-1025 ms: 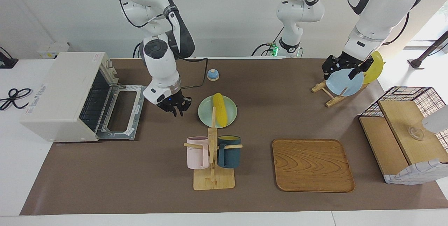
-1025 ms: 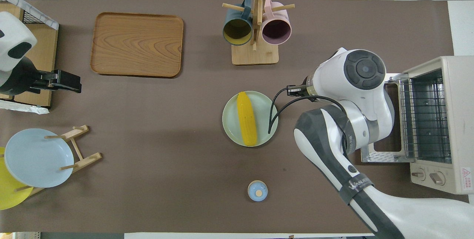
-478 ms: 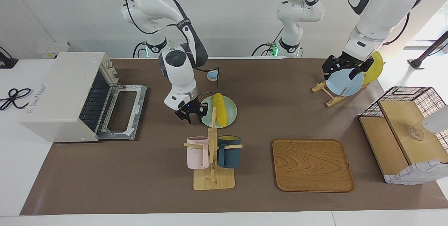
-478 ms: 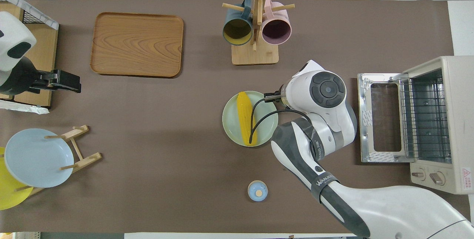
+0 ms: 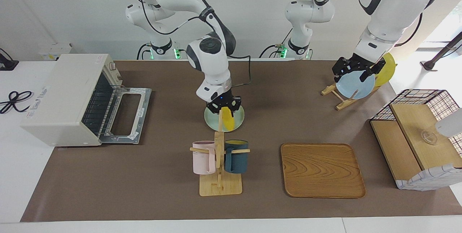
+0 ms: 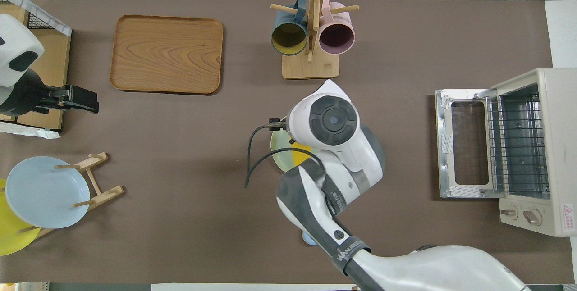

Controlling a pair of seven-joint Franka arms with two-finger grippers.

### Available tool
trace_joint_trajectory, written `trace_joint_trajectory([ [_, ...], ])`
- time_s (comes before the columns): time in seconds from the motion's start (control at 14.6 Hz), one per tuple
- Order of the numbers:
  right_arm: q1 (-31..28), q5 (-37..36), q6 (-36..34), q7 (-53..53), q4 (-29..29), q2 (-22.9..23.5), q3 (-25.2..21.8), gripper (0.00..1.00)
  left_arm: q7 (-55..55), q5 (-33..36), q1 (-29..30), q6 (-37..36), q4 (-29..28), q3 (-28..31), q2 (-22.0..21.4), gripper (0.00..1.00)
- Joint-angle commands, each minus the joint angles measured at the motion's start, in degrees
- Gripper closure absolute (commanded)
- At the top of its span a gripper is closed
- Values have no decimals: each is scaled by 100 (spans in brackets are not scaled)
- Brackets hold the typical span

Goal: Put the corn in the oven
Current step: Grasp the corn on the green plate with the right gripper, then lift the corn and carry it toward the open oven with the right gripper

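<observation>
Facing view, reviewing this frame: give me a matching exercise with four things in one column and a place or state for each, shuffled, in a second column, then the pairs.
Things:
1. corn
2. oven
3. right gripper
4. left gripper

Places or states:
A. door folded down open, wire rack showing
B. held high, off to the side of the blue plate in the wooden rack
C. lying on the pale green plate
D. lowered over the corn

Pairs: 1-C, 2-A, 3-D, 4-B
</observation>
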Motion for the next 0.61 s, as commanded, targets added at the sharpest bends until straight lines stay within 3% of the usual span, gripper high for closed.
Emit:
trace_joint_trajectory([
  [0.0,317,-502,-19,686,399,497,2,53,23,-81,59,-31,-25,-31,-52,0],
  [0.34,565,-662,271,1040,215,682,2,54,23,-81,59,-31,-25,-31,-52,0],
  [0.41,565,-680,280,1031,172,673,2,57,23,-81,59,-31,-25,-31,-52,0],
  [0.48,573,-680,271,1031,128,665,2,68,23,-81,59,-31,-25,-31,-52,0],
  [0.55,573,-680,280,1039,66,656,2,72,23,-81,59,-31,-25,-31,-52,0],
])
